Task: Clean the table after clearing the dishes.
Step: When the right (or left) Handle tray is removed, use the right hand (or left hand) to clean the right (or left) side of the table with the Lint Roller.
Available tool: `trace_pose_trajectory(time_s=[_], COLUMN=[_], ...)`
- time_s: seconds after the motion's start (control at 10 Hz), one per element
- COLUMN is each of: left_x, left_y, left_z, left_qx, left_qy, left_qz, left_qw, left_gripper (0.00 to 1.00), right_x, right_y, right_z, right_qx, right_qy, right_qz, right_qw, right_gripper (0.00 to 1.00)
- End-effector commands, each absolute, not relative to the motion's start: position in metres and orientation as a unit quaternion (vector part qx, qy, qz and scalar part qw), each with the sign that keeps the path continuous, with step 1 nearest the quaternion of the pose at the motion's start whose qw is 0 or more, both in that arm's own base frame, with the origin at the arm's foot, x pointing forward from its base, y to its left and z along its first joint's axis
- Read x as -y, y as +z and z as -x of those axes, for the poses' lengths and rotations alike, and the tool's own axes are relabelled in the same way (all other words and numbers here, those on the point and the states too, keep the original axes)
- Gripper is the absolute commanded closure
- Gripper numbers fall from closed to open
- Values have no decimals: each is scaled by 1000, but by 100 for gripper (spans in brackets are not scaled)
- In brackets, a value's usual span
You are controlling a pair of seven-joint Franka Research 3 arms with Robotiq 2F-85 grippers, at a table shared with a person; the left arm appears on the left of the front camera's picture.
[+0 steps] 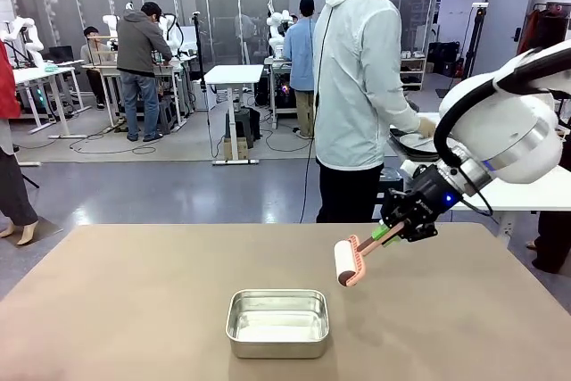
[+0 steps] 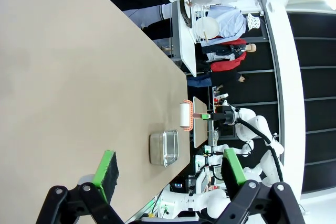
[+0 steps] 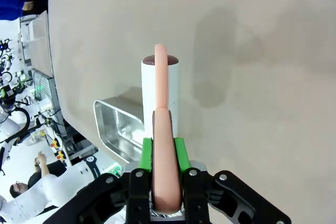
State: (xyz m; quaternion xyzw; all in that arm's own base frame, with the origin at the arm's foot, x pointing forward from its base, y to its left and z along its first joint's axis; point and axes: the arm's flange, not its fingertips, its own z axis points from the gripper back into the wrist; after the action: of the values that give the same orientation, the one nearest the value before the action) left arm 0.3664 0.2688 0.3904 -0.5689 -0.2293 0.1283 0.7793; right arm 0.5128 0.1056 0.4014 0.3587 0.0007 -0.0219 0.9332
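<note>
Right gripper [image 1: 385,236]: squeezed tight on the pink roller [image 1: 346,263], which seems to hang just above the table [image 1: 134,310].
Left gripper [image 2: 169,167]: wide open, holding nothing.
Dishes [image 2: 207,26]: off the table, on the white side table [image 2: 185,40] by the person [image 1: 357,86].
Pan [image 1: 277,320]: on the table, near the roller.
Risk: the roller may bump the pan and push it. If it is pressed too hard, it may twist in the grip.

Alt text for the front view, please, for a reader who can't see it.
The right pincer grips a pink-handled lint roller, its white roll low over the brown table. A steel pan sits nearby; a person stands beyond the far edge, turned away.
</note>
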Motion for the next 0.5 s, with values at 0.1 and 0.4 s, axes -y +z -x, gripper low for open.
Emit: trace_pose_trajectory(time_s=[0.1,0.4], left_x=[-269,-269], left_y=[395,395], left_z=[-363,-363], left_qx=[227,227], left_qy=[133,133], left_qz=[570,570], left_qw=[778,778], left_gripper=[0,0], right_x=[-111,-106], right_y=[377,346], right_z=[-523,-530], right_qx=[8,-6], right_qy=[-7,0], right_qz=[-367,-372], right_qw=[930,928], right_gripper=[80,80])
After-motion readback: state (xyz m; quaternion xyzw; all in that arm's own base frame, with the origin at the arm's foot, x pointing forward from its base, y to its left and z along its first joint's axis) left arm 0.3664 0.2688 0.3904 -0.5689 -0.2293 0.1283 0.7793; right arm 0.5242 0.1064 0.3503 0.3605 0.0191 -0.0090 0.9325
